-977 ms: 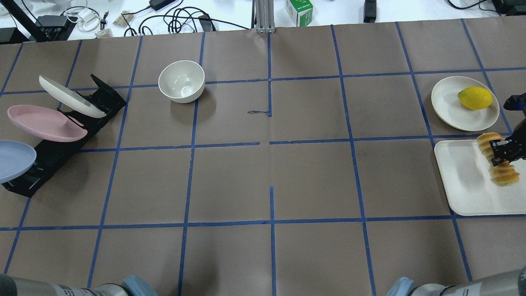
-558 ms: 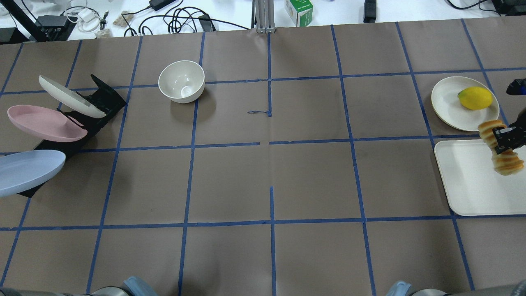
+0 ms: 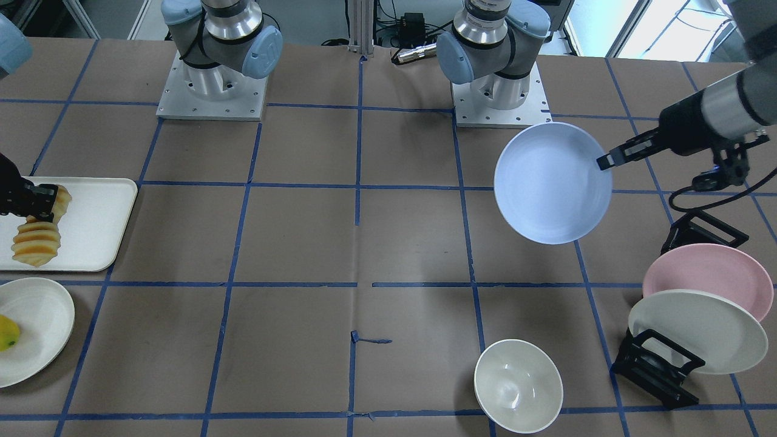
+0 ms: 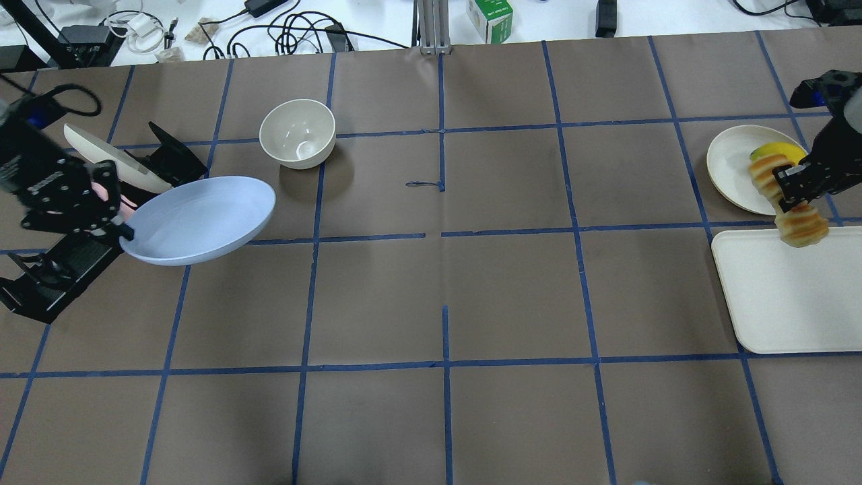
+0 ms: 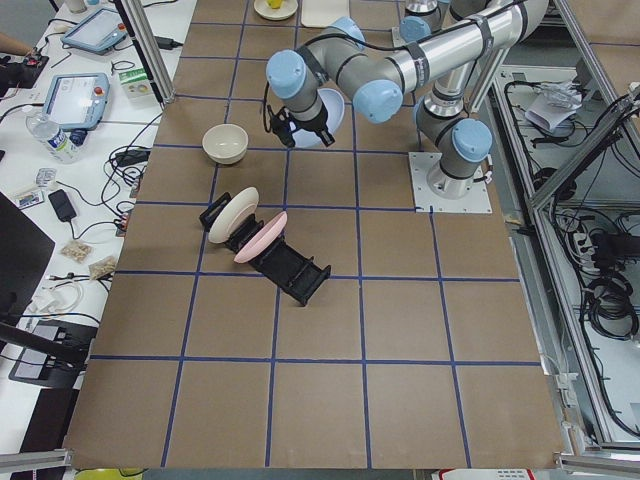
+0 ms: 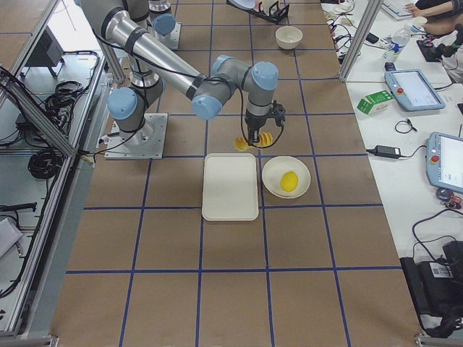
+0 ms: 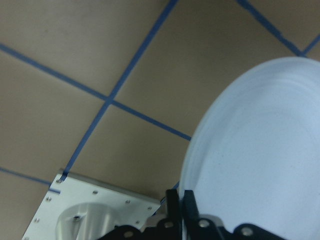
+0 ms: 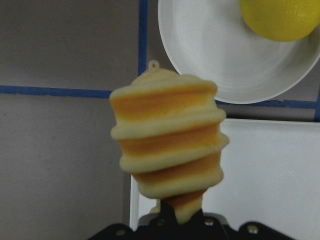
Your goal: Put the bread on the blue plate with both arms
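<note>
My left gripper [image 4: 124, 232] is shut on the rim of the blue plate [image 4: 199, 219] and holds it tilted in the air, left of the table's middle. The plate also shows in the front-facing view [image 3: 552, 182] and the left wrist view [image 7: 255, 160]. My right gripper [image 4: 788, 190] is shut on the middle of the bread [image 4: 786, 200], a ridged yellow-orange loaf, held above the far corner of the white tray [image 4: 788, 296]. The bread also shows in the right wrist view [image 8: 167, 145] and the front-facing view [image 3: 37, 233].
A black rack [image 4: 67, 256] at the left holds a pink plate [image 3: 707, 276] and a cream plate [image 3: 698, 331]. A white bowl [image 4: 297, 133] stands behind the blue plate. A cream plate [image 4: 737, 168] with a yellow fruit [image 8: 280, 17] lies by the tray.
My left gripper has carried the blue plate off the rack and rightward over the table. My right gripper has lifted the bread from the tray and moved it toward the far side.
</note>
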`<control>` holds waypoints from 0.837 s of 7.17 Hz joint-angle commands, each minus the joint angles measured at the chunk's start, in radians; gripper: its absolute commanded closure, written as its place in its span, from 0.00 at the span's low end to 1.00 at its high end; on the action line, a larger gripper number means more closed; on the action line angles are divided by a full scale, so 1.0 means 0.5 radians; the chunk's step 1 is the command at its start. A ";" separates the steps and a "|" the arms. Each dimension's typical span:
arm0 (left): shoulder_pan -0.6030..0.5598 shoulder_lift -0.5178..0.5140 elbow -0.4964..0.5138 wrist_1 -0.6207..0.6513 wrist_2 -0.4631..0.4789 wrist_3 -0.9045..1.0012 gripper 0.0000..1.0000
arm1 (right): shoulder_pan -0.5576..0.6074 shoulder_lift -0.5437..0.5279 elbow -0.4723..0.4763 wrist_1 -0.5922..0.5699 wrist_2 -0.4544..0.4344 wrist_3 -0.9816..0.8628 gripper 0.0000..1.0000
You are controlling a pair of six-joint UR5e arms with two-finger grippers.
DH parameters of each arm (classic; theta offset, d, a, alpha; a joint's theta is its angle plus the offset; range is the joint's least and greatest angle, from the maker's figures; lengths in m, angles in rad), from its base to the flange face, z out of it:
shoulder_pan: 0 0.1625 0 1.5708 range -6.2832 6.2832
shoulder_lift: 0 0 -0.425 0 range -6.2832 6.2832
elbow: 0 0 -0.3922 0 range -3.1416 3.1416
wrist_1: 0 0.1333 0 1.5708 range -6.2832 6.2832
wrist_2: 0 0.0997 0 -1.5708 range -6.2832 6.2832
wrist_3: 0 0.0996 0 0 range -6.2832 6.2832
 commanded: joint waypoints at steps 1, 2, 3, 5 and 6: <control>-0.515 -0.025 -0.248 0.719 -0.070 -0.455 1.00 | 0.130 -0.055 -0.011 0.036 0.037 0.152 1.00; -0.718 -0.074 -0.401 1.133 -0.067 -0.777 1.00 | 0.244 -0.122 -0.011 0.079 0.040 0.278 1.00; -0.875 -0.147 -0.567 1.584 -0.073 -1.032 1.00 | 0.387 -0.171 -0.011 0.152 0.043 0.519 1.00; -0.931 -0.356 -0.792 2.203 -0.171 -1.160 1.00 | 0.676 -0.193 -0.023 0.156 0.095 0.890 1.00; -0.941 -0.463 -0.829 2.402 -0.181 -1.145 1.00 | 0.838 -0.166 -0.029 0.147 0.150 1.090 1.00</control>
